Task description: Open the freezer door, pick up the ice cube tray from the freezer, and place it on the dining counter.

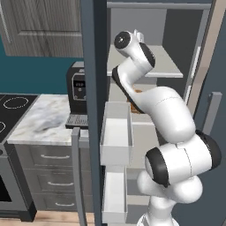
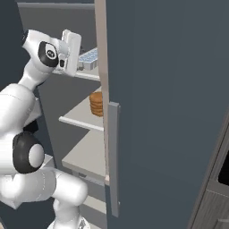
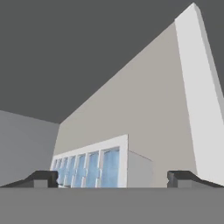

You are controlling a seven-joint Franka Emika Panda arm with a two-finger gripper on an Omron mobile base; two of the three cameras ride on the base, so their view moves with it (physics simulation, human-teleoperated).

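Reaching into tall slate blue-grey freezer (image 1: 176,31), door swung wide. Jaws spread, straddling small white and pale-blue gridded ice cube tray (image 3: 94,166) on pale grey shelf (image 3: 148,113).

The arm (image 1: 170,128) is glossy white with rounded, bulging segments and black bands and caps at its joints; its two fingertips (image 3: 43,178) are small, dark and blocky.

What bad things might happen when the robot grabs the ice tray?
The ice tray sits near the shelf edge, so a nudge from the open tool might knock it off. The arm is squeezed past the freezer door and could bump it. Lower down, the brown discs could get knocked.
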